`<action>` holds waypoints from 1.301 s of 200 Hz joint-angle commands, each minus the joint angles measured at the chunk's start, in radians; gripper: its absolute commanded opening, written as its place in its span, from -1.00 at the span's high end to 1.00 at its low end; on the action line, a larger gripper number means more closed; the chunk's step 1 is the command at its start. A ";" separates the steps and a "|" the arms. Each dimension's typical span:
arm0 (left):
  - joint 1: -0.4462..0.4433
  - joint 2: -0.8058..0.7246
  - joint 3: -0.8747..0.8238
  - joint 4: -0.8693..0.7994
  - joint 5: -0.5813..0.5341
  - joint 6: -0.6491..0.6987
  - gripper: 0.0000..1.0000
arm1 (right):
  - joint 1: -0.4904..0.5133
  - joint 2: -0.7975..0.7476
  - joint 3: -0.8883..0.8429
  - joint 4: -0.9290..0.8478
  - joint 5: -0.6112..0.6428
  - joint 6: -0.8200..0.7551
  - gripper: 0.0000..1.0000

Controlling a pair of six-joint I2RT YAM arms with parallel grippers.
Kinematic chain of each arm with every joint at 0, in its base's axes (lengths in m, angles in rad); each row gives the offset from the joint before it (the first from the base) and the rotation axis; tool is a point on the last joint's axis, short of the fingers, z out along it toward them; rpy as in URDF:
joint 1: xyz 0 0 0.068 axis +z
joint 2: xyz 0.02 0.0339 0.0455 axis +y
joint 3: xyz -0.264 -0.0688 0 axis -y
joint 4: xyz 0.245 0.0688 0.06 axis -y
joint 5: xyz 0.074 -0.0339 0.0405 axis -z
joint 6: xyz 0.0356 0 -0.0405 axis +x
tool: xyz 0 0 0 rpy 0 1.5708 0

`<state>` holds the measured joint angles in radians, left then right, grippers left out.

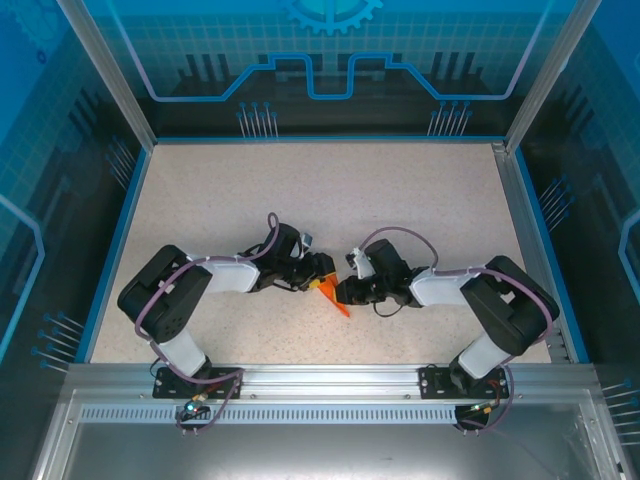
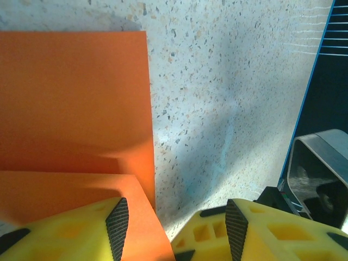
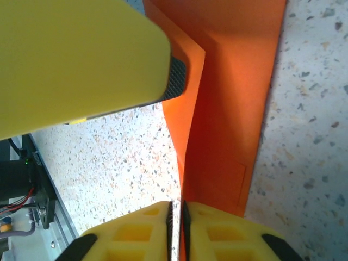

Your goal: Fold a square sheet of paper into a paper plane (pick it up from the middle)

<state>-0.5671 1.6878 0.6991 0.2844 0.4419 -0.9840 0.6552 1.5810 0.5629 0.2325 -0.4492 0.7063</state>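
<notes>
The square sheet of paper [image 1: 333,297] is bright orange and lies folded on the speckled table between the two arms. In the left wrist view it [image 2: 70,98] fills the left half, with a creased flap raised near the bottom. My left gripper [image 2: 173,215] stands open, one finger over that flap and the other over bare table. In the right wrist view the paper [image 3: 234,98] has a flap standing up on edge, and my right gripper [image 3: 177,209] is closing on the flap's lower edge. The left gripper's finger [image 3: 81,60] touches the flap's upper corner.
The speckled table [image 1: 320,190] is ringed by a blue rim and metal rails. Both arms [image 1: 220,275] [image 1: 450,285] lean inward and almost meet at the middle. Part of the right arm's wrist [image 2: 321,174] shows at the right edge of the left wrist view.
</notes>
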 commanded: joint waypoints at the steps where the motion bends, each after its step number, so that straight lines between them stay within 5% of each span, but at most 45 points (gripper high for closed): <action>1: -0.006 0.021 0.027 -0.029 -0.012 0.039 -0.07 | -0.002 -0.016 0.003 -0.059 0.003 -0.020 0.75; 72: -0.005 0.022 0.030 -0.067 -0.029 0.039 -0.07 | -0.002 0.056 -0.021 -0.037 -0.059 -0.043 0.92; 183: -0.004 0.025 0.065 -0.104 -0.020 0.071 -0.07 | -0.002 0.038 -0.050 -0.053 -0.047 -0.041 0.85; 260: 0.001 -0.203 0.012 -0.142 -0.094 0.106 -0.36 | -0.003 0.008 -0.100 0.089 0.005 0.071 0.97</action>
<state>-0.5674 1.5406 0.7319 0.1822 0.3893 -0.9115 0.6537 1.5993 0.4889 0.2939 -0.4706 0.7280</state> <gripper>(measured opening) 0.675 0.044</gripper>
